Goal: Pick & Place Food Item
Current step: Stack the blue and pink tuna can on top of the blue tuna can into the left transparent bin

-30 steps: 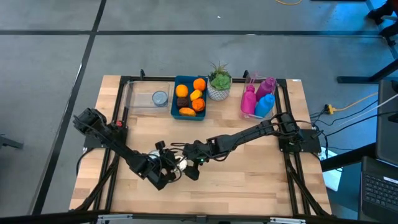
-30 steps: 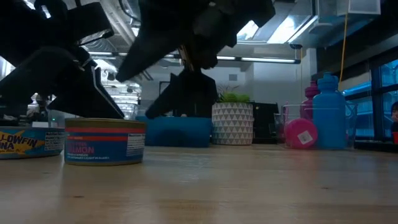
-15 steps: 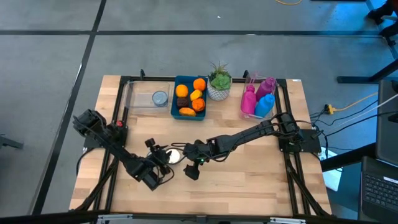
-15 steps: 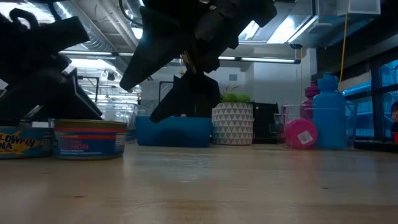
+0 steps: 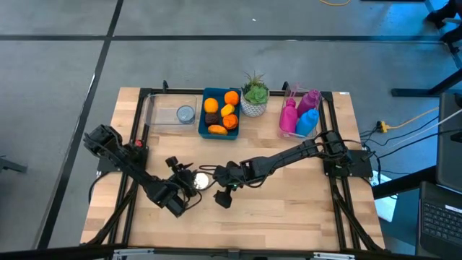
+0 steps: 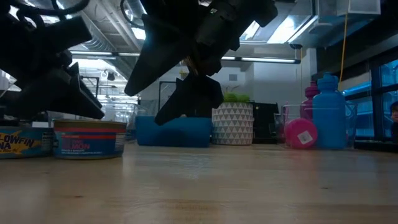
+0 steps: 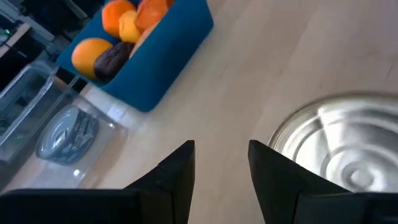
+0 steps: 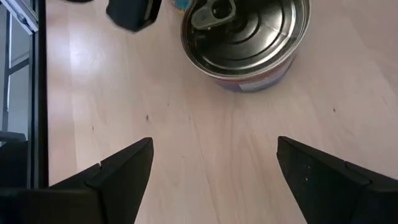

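A salmon can [image 5: 202,180] with a silver top stands upright on the wooden table, also seen in the low view [image 6: 90,140]. A yellowfin tuna can [image 6: 15,144] stands just left of it. My left gripper [image 5: 180,172] hovers open at the salmon can's left side. In its wrist view [image 7: 221,165] the can's top [image 7: 342,143] lies beside one finger, and I cannot tell if they touch. My right gripper [image 5: 224,196] hangs wide open just near of the can, and its wrist view [image 8: 214,168] looks down on the can [image 8: 245,37].
Along the far edge stand a blue bin of oranges and other food [image 5: 220,112], a clear container [image 5: 173,114] holding a round can, a potted plant [image 5: 254,101] and a rack of pink and blue bottles [image 5: 302,115]. Bare wood lies near and right.
My left gripper has drawn back toward the table's left and far side. The salmon can slid a little toward the left with it during the first half second, then stayed put. My right gripper has hardly moved.
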Motion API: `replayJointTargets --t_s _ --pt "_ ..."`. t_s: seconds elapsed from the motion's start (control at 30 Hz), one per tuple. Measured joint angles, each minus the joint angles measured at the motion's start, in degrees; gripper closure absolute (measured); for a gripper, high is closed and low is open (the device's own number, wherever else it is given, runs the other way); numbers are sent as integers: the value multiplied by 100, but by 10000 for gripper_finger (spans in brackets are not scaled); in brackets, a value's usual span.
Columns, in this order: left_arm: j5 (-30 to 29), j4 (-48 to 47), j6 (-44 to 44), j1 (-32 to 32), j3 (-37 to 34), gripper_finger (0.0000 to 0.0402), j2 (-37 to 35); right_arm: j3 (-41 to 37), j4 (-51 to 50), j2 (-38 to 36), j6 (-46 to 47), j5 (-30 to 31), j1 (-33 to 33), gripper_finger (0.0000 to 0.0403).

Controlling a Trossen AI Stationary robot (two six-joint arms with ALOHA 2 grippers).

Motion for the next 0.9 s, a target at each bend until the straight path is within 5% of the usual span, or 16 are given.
replayJointTargets --t_s 0.47,0.9 --pt "102 176 45 19 4 258 -4 0 -47 -2 -63 129 0 62" --pt "862 1028 1066 201 20 259 -31 0 -97 -2 -81 133 0 62"
